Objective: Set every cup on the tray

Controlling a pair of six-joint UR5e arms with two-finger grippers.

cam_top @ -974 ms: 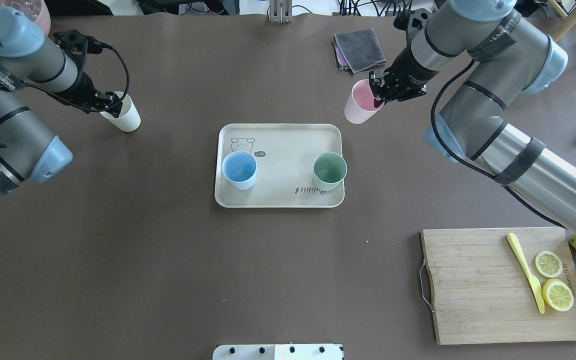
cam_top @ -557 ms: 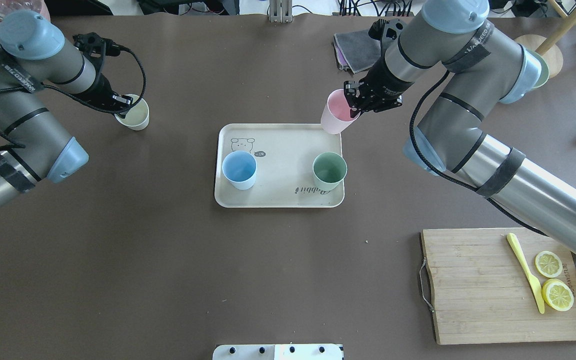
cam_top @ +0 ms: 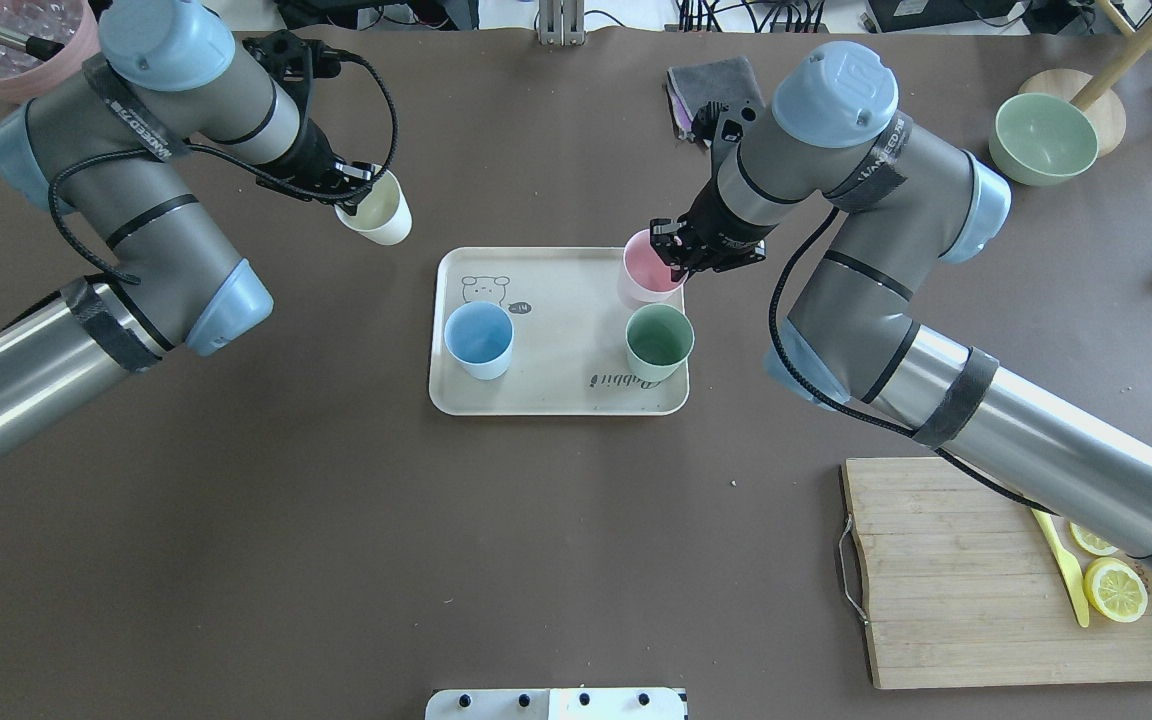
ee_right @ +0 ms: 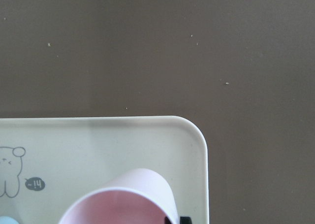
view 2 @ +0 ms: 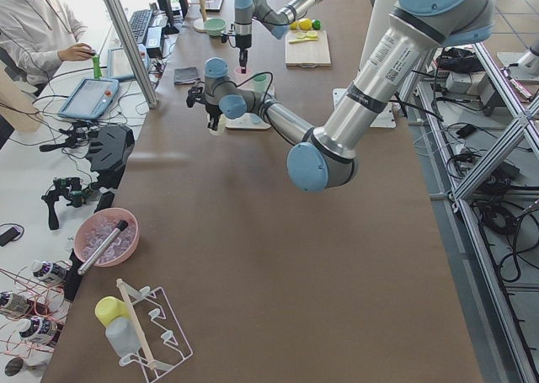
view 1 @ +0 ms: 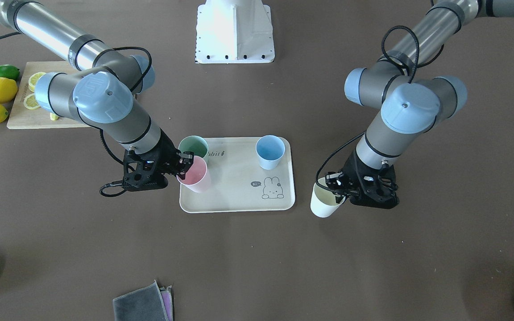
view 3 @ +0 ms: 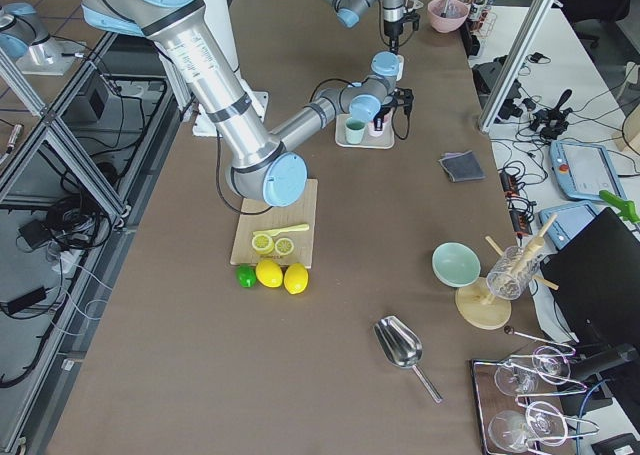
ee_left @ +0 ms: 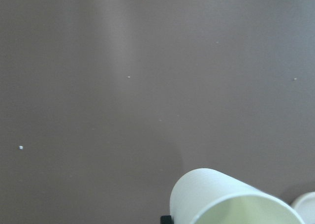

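Pink cup (cam_top: 651,272) clamped in right gripper (cam_top: 681,258) over tray's (cam_top: 556,390) far right corner, blue cup (cam_top: 479,335), green cup (cam_top: 659,338) along near edge, cream cup (cam_top: 381,212) gripped by left gripper (cam_top: 351,190) off far left corner

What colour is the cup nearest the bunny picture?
The cup is light blue; the front-facing view shows it best.
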